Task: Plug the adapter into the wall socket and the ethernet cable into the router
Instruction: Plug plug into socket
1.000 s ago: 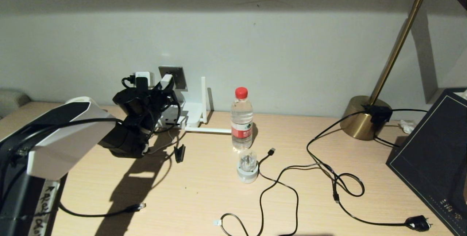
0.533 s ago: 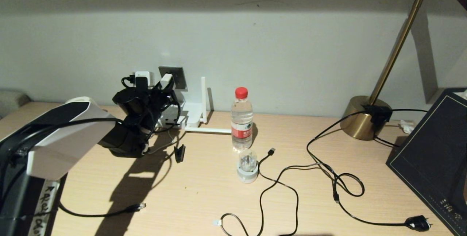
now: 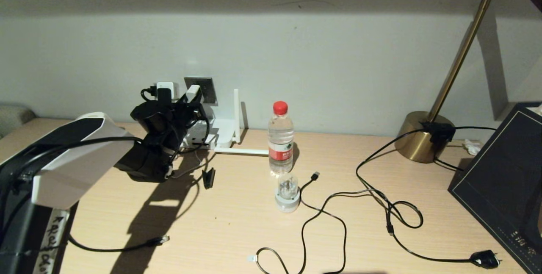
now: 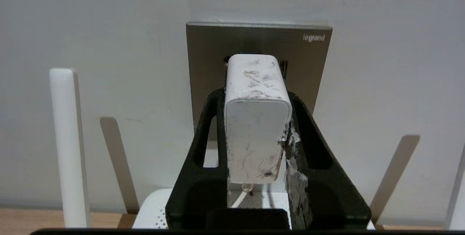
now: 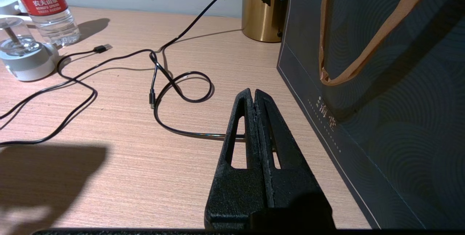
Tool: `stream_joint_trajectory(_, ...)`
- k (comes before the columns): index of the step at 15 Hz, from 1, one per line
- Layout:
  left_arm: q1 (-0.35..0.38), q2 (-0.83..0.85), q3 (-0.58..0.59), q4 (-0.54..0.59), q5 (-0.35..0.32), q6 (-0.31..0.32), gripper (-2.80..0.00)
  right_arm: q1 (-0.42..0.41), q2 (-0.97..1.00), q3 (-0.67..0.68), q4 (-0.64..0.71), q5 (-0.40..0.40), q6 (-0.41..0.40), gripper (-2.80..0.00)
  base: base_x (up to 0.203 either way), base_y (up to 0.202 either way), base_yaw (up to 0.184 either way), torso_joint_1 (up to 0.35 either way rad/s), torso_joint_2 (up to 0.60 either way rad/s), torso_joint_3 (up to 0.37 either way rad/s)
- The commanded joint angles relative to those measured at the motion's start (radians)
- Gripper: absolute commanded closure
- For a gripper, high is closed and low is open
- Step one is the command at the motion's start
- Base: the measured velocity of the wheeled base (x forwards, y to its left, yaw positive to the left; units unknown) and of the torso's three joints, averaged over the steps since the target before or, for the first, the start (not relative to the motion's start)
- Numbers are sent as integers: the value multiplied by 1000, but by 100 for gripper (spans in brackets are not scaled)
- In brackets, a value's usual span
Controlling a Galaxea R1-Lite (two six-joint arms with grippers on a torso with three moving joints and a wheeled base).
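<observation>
My left gripper (image 4: 256, 95) is shut on the adapter (image 4: 256, 118), a scuffed white box whose thin white cord hangs from its near end. The adapter's far end meets the grey wall socket (image 4: 312, 57); its prongs are hidden. In the head view the left gripper (image 3: 186, 98) holds the adapter (image 3: 192, 93) at the wall socket (image 3: 204, 89), above the white router (image 3: 222, 132). The ethernet cable (image 3: 123, 248) lies at the front left with its clear plug (image 3: 163, 238) free. My right gripper (image 5: 253, 91) is shut and empty, low over the table.
A water bottle (image 3: 280, 138) and a clear-domed round gadget (image 3: 287, 191) stand mid-table. A thin USB-tipped cable (image 3: 315, 175) and a black mains cable (image 3: 485, 259) loop to the right. A brass lamp base (image 3: 423, 136) and a dark bag (image 3: 504, 172) fill the right side.
</observation>
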State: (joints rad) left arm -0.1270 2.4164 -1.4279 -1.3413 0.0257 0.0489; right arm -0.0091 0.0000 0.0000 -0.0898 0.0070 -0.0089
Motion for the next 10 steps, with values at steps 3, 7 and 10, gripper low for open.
stream_joint_trajectory(3, 3, 7, -14, -6, 0, 0, 0, 0, 2, 35, -1, 1, 0, 0, 0, 0, 0, 0, 0, 0)
stream_joint_trajectory(7, 3, 7, -16, 2, 0, 0, 0, 0, 2, 35, -1, 1, 0, 0, 0, 0, 0, 0, 0, 0)
stream_joint_trajectory(10, 6, 9, -16, 7, 0, 0, 0, 0, 2, 34, -1, 1, 0, 0, 0, 0, 0, 0, 0, 0)
